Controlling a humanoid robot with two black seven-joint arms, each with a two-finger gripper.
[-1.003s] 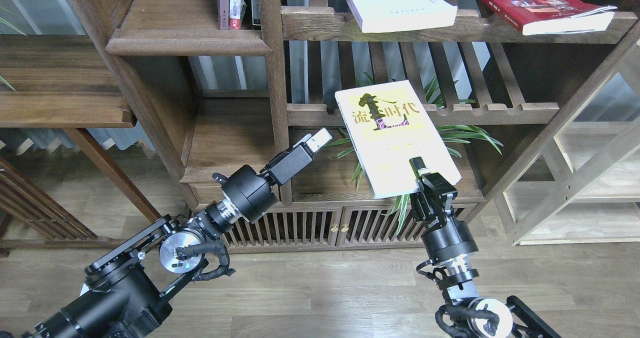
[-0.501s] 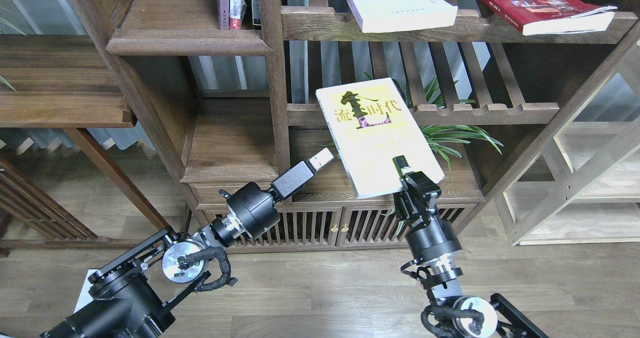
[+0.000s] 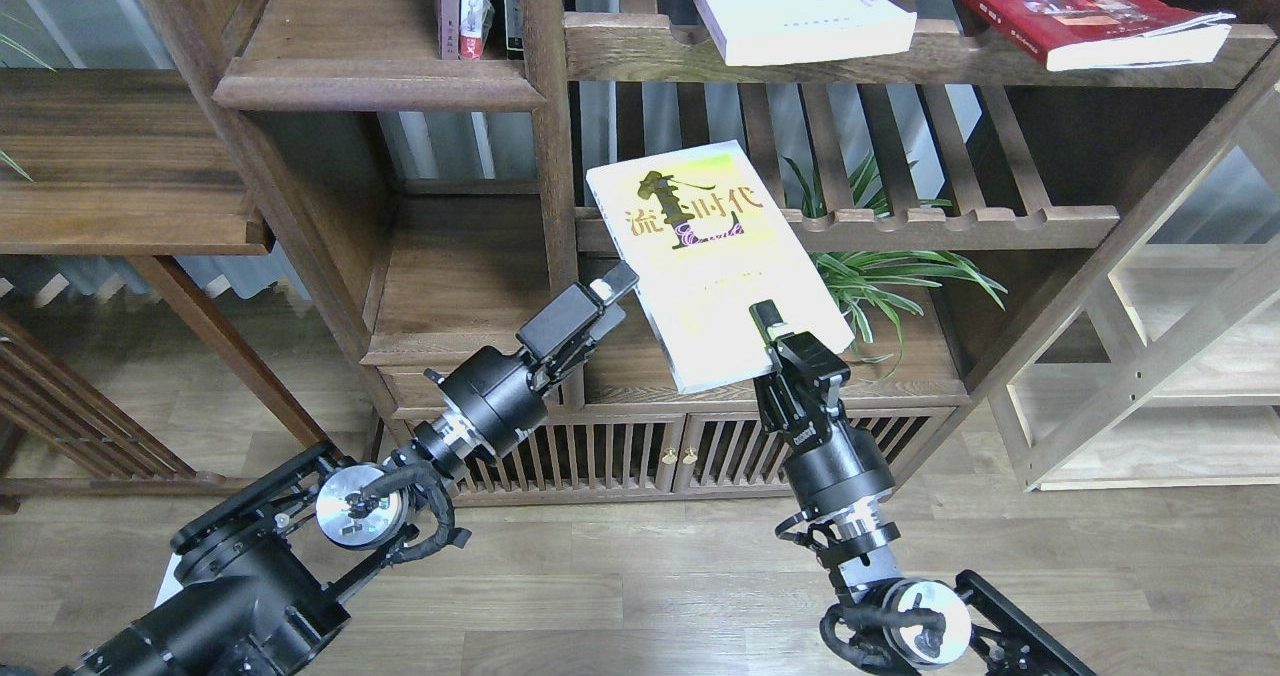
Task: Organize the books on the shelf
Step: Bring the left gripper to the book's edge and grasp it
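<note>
Gripping yellow-green book [image 3: 700, 256], right gripper [image 3: 768, 324] clears rail.

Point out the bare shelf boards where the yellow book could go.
Bare: the lower solid board left of the post, beside the yellow book, and the upper board's left part. Crowded: upright books at its right end; white book and red book on the rack.
</note>
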